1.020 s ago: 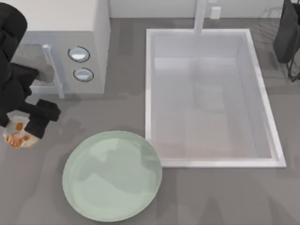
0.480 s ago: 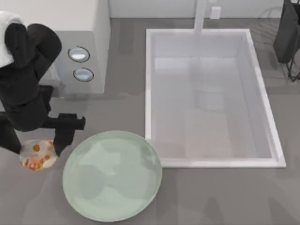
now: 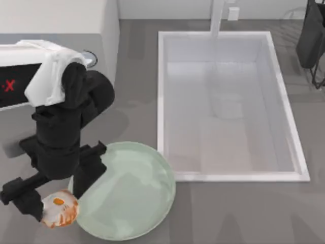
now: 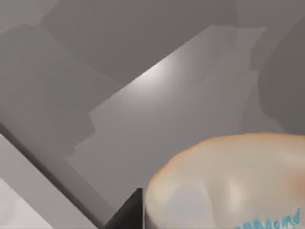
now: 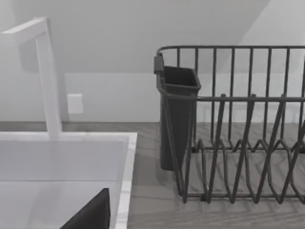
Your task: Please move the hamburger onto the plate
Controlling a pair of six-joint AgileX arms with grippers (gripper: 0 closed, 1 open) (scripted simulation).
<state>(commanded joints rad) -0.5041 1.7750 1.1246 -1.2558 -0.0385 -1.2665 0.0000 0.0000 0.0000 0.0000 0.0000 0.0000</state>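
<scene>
left arm: reaches in from far left, wrist bent down toward near-left table
left gripper [image 3: 53,206]: clamped on hamburger [image 3: 60,208]
hamburger: just left of plate [image 3: 127,190] rim, orientation unclear
right arm: parked far right

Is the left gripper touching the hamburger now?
Touching. In the top view the left gripper has its dark fingers pressed against both sides of the hamburger, beside the plate rim.

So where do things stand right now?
Left gripper shut on the hamburger, beside the plate rim, not over it. Right arm parked by the dish rack.
</scene>
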